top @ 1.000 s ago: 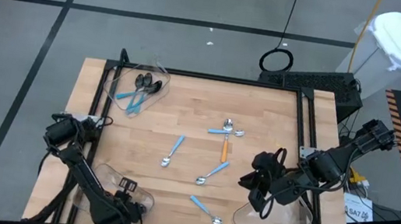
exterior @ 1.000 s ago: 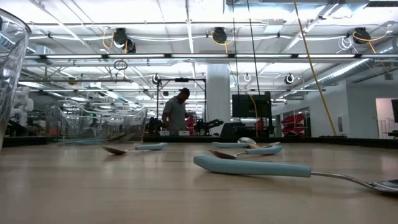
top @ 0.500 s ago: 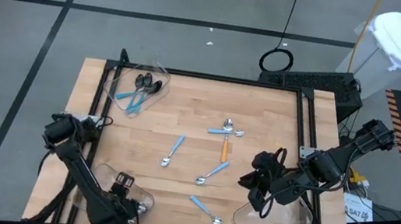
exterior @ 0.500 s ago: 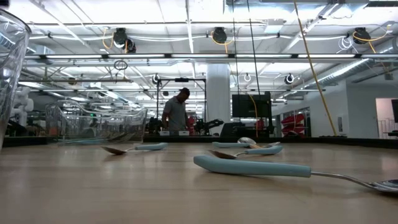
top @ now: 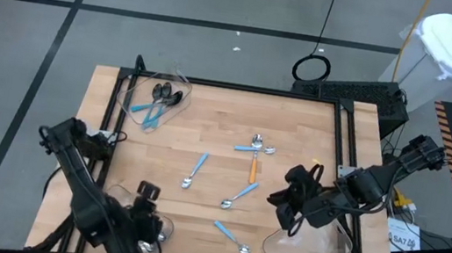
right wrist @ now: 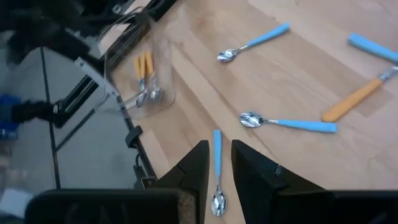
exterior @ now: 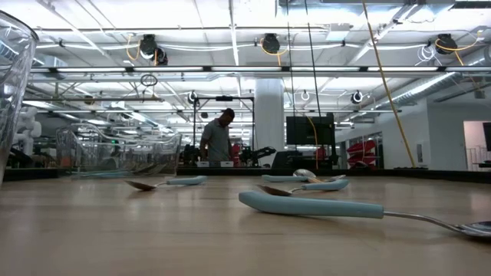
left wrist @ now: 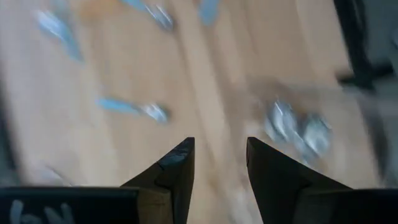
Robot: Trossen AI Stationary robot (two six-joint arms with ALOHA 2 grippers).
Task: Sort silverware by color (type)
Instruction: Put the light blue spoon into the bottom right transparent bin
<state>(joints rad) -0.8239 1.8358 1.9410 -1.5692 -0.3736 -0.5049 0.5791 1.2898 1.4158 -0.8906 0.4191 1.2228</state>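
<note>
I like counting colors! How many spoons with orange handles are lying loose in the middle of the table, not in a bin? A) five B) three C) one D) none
C: only one orange-handled spoon lies loose on the wooden table; every other loose spoon there has a light-blue handle.

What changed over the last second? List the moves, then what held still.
The left gripper opened its fingers above the near-left bin and rose almost straight up. A silver glint now shows in that bin, likely a spoon let go. The right gripper edged slightly toward the table's middle. The loose spoons on the table stayed put.
</note>
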